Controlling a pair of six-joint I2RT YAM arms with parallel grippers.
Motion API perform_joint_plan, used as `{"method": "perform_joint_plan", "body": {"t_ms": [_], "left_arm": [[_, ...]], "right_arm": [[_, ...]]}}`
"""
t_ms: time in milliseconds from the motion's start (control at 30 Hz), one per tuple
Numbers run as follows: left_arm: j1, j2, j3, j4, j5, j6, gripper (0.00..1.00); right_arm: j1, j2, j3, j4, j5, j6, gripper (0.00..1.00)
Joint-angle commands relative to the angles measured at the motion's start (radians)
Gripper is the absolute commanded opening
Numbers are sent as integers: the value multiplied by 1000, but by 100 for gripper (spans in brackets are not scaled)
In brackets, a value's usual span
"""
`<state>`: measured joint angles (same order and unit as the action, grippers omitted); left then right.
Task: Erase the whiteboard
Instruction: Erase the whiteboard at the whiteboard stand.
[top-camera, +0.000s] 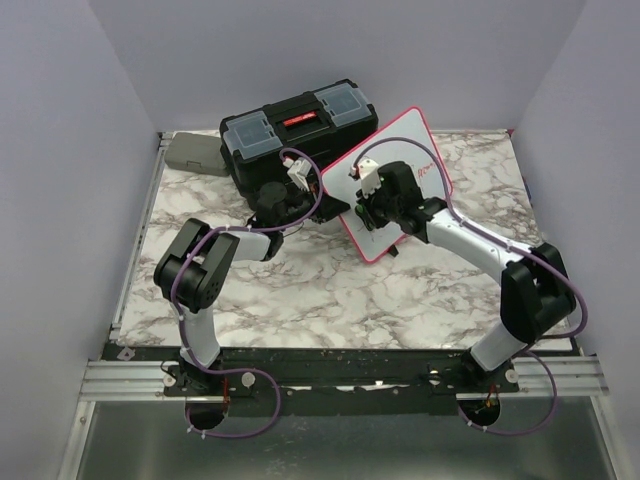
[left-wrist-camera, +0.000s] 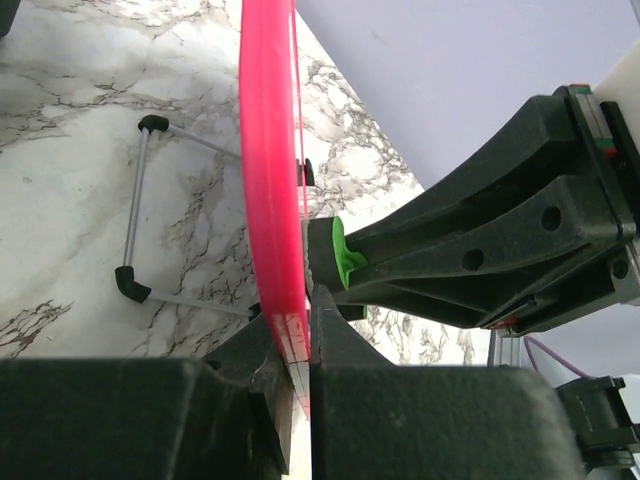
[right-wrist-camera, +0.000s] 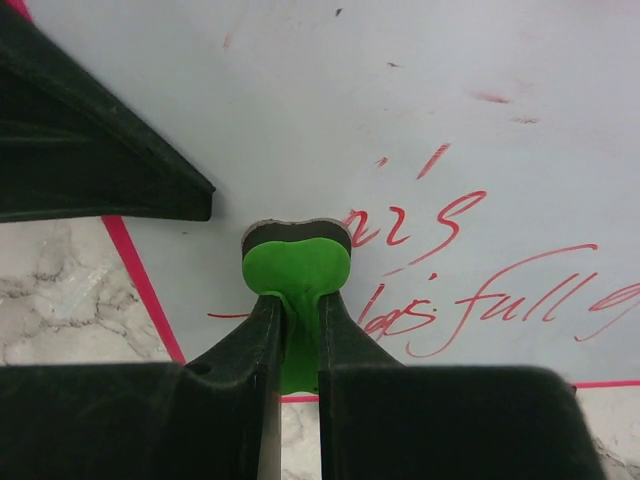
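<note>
Partway done, we reckoned. The whiteboard (top-camera: 400, 145) stood tilted mid-frame, left gripper (left-wrist-camera: 305, 345) clamped on its pink edge, right gripper (right-wrist-camera: 297, 315) pinching a green eraser (right-wrist-camera: 297, 265) against it. The top looked mostly wiped, but the red writing (right-wrist-camera: 480, 290) at lower right was still left to do.

Pink-framed whiteboard (top-camera: 405, 155) stands tilted, bearing smudged red handwriting.

Marble table (top-camera: 300, 295), black toolbox (top-camera: 300, 125) at back, grey case (top-camera: 195, 153) back-L, whiteboard (top-camera: 405, 150) ctr.
</note>
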<state>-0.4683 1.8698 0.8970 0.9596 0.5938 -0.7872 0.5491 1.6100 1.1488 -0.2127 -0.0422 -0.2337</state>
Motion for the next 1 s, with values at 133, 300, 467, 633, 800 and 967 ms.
{"method": "perform_joint_plan", "body": {"t_ms": [133,300,467,633,800,967], "left_arm": [[-33,-17,2,-17,126,30,0],[-33,-11,-1,-3,127,26,0],[-33,-8,0,4,125,22,0],[-33,-2,2,9,126,18,0],[-33,-1,3,10,126,16,0],[-33,2,1,13,124,13,0]], "right_arm": [[-52,76,104,169,146,68,1],[-64,48,44,167,65,23,1],[-63,25,-26,27,-184,-126,1],[-63,18,-65,-41,-288,-200,1],[-64,21,-44,-42,-265,-189,1],[-63,35,53,51,-131,-81,1]]}}
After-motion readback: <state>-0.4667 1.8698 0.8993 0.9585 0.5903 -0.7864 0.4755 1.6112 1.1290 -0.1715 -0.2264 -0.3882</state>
